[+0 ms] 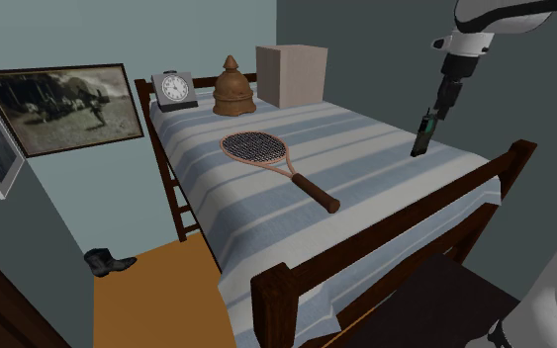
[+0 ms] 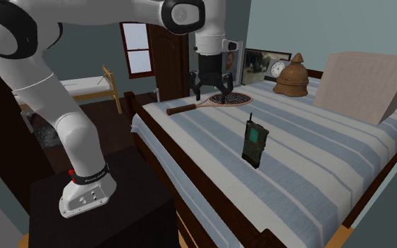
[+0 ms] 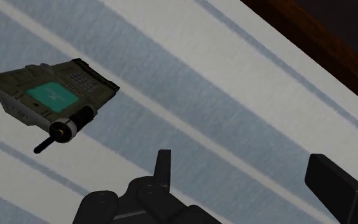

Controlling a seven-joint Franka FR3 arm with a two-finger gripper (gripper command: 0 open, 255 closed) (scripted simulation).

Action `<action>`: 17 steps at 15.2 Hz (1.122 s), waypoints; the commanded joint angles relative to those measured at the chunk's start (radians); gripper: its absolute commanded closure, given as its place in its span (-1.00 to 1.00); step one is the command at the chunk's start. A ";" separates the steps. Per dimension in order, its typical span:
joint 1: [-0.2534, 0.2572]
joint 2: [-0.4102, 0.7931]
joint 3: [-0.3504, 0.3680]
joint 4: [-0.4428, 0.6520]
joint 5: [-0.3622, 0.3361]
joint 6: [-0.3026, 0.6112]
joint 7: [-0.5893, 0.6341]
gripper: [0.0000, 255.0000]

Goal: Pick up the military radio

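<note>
Fingers apart, the all-black gripper (image 2: 213,90) hovers over the blue-striped bed (image 2: 316,165). The olive-green, teal-screened handheld radio (image 2: 254,143) stands upright off to one side, so alignment probably comes first.

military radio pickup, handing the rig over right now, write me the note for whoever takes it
Gripper: open, empty, in the air above the bed.
Military radio: standing upright on the striped cover, untouched; in the wrist view it sits off to one side of the fingers, not between them.
Done: nothing grasped yet.
Left: centre the gripper over the radio, descend, close on it, lift. The racket lies apart from it, likely no obstacle.
</note>
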 commanded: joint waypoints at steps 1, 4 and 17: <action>0.010 0.087 -0.050 0.064 0.029 0.012 -0.101 -1.00; 0.007 0.234 -0.115 0.179 0.104 0.015 -0.254 -1.00; -0.104 0.559 -0.146 0.386 0.299 0.051 -0.543 -1.00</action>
